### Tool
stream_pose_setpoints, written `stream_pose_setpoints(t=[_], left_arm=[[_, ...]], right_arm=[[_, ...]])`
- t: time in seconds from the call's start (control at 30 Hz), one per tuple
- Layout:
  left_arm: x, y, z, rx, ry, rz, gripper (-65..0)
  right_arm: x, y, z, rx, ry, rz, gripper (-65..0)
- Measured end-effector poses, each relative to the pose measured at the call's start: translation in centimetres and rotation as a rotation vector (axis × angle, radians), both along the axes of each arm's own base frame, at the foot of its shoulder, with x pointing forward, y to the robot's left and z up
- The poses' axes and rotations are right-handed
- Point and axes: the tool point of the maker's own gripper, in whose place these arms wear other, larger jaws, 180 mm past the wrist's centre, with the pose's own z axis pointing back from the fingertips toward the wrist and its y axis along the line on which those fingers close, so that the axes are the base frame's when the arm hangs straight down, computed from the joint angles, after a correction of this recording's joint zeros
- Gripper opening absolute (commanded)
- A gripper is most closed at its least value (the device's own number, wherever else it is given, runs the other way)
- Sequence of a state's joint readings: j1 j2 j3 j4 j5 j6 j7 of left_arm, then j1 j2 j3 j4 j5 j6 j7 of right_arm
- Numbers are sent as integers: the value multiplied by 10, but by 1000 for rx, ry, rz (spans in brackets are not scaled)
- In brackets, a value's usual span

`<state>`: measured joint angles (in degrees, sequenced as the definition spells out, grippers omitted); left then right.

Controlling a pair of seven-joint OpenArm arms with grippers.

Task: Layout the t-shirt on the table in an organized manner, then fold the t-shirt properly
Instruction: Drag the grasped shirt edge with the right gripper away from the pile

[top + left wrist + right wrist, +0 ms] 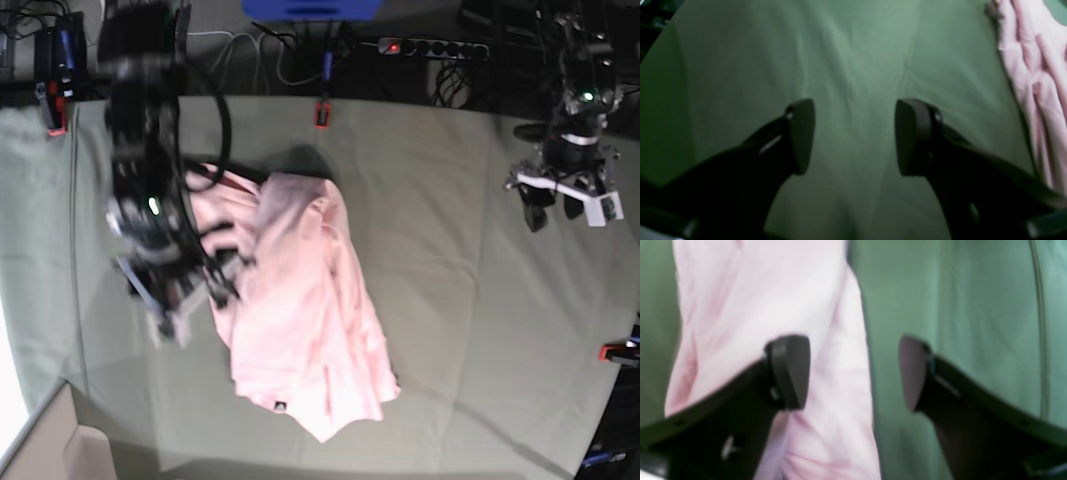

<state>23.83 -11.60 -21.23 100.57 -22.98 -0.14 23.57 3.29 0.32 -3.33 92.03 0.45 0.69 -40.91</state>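
The light pink t-shirt (300, 320) lies crumpled in a heap at the middle left of the table (450, 300), with its small dark hem tag (280, 405) near the front; no lettering shows. My right gripper (195, 305) is open at the shirt's left edge. In the right wrist view (855, 373) one finger is over the pink cloth (756, 306) and the other over the bare table (957, 323). My left gripper (555, 215) is open and empty at the far right, well apart from the shirt. In the left wrist view (855, 136) it is over bare cloth, with the shirt (1037, 83) at the right edge.
Red clamps sit on the table's back edge (322, 113), back left corner (55, 120) and right edge (615, 352). Cables and a power strip (430, 47) lie behind the table. A cardboard box (50, 450) stands at the front left corner.
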Motion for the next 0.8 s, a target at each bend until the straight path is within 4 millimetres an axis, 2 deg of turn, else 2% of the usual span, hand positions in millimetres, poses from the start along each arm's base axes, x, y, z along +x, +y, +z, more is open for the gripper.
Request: stream_pose_setpoints(t=[0.13, 0.27, 0.33, 0.4, 0.5, 0.67, 0.73, 0.8], left_arm=[[-9, -1, -1, 8, 14, -6, -277], [-16, -2, 0, 22, 26, -15, -278], [-19, -4, 2, 21, 25, -19, -278], [-21, -7, 3, 17, 23, -26, -278], [-23, -6, 3, 19, 27, -22, -279], [-23, -7, 2, 15, 28, -20, -279], [-22, -8, 2, 11, 25, -20, -279], [-22, -8, 3, 10, 23, -19, -279]], right_arm=[[52, 26, -14, 20, 60, 45, -235], [91, 27, -32, 15, 91, 42, -235], [100, 26, -42, 12, 94, 39, -235], [102, 23, -56, 6, 114, 39, -235], [92, 16, -78, -7, 163, 33, -236], [84, 17, -85, -4, 162, 32, -244], [80, 17, -90, -3, 169, 33, -294], [74, 17, -95, -2, 180, 33, -385]])
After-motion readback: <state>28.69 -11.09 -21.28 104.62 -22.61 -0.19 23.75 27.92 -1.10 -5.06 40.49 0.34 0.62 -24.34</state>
